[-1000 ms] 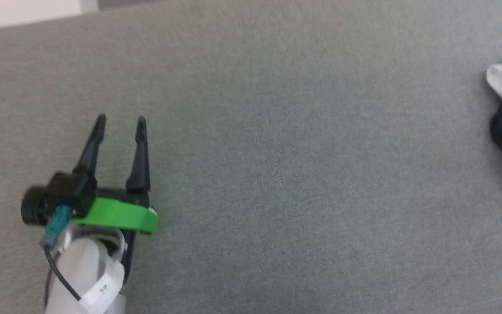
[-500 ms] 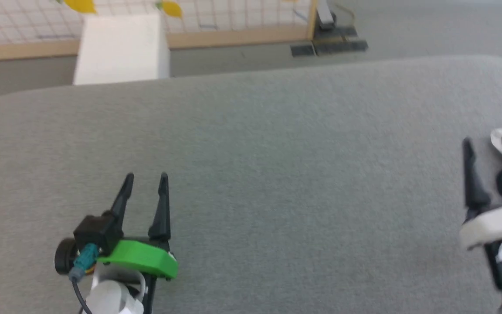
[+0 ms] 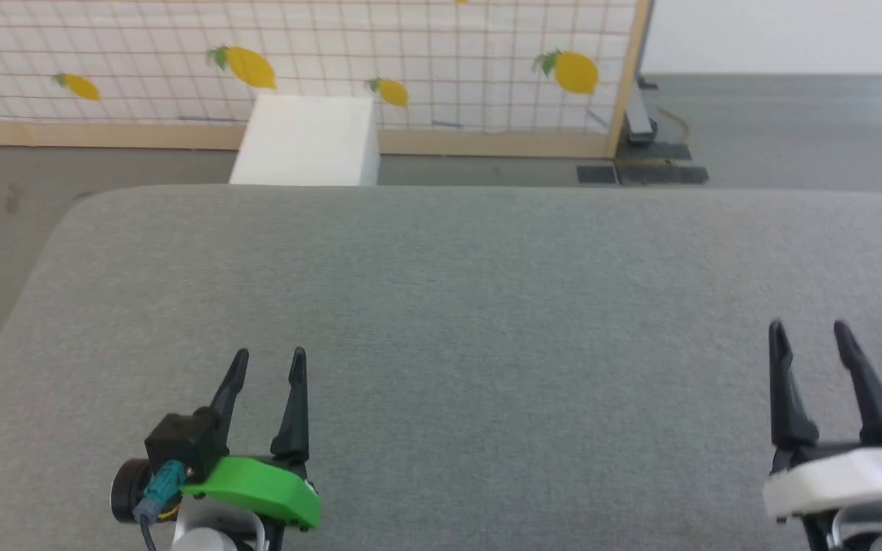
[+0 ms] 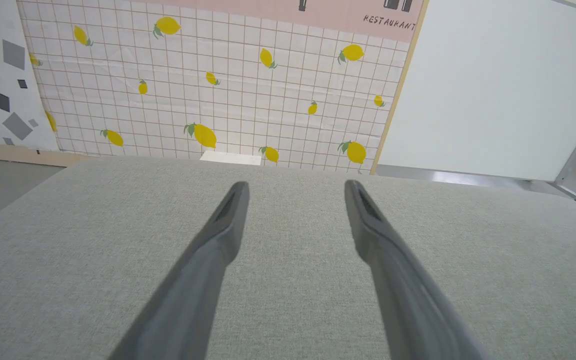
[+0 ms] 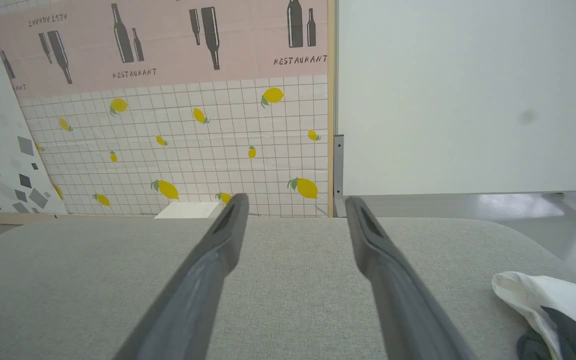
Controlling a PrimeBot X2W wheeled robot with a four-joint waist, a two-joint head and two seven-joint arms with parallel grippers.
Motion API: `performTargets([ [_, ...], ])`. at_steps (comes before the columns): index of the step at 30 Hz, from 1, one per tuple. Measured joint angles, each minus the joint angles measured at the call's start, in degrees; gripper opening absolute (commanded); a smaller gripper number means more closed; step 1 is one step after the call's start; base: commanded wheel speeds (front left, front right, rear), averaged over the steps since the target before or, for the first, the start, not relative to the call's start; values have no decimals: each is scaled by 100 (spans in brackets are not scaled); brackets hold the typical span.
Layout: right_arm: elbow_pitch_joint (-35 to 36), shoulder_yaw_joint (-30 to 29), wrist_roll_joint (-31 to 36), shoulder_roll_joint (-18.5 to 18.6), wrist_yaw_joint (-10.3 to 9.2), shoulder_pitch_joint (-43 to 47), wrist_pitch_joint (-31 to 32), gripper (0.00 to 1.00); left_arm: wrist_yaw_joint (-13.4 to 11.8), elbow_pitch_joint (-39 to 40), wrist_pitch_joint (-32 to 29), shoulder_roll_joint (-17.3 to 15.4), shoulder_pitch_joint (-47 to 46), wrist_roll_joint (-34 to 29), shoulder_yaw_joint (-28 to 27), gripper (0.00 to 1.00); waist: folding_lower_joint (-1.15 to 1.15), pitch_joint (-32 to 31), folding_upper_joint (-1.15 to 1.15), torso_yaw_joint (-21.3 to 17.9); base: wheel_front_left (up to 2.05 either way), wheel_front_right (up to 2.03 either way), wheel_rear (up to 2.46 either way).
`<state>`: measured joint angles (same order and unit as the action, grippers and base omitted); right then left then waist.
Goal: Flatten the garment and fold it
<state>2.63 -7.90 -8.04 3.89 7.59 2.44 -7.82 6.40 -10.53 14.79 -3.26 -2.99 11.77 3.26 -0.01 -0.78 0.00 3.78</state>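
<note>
Left gripper (image 3: 269, 358) low left in head view, green mount (image 3: 257, 490) at the wrist, jaws parted, dark fingers (image 3: 290, 413) pointing forward. Right gripper (image 3: 808, 330) low right, white mount (image 3: 839, 478), jaws parted about as wide, pointing forward too. Arms well apart

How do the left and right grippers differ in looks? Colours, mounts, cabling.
Left gripper: two long black tapered fingers on a bright green bracket, black camera barrel with teal connector and dark cable. Right gripper: same black fingers, white bracket.
</note>
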Motion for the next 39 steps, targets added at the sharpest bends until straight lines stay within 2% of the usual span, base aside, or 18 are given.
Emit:
performTargets([
  [8, 1, 48, 59, -82, 0, 396, -86, 100, -49, 31, 0, 5, 174, -1, 47, 100, 0, -200, 0, 230, 0, 0, 0],
  [20, -241, 235, -74, -88, 0, 469, -192, 100, -120, -8, 0, 9, 270, 85, 136, 100, 0, -250, 0, 313, 0, 0, 0],
  [21, -250, 234, -85, -88, 1, 469, -197, 0, -123, -9, -3, 8, 269, 89, 138, 0, 0, -251, 0, 315, 0, 0, 0],
  [39, -250, 230, -85, -87, 1, 467, -194, 0, -122, -8, -8, 8, 268, 89, 136, 0, 0, -246, 0, 308, 0, 0, 0],
])
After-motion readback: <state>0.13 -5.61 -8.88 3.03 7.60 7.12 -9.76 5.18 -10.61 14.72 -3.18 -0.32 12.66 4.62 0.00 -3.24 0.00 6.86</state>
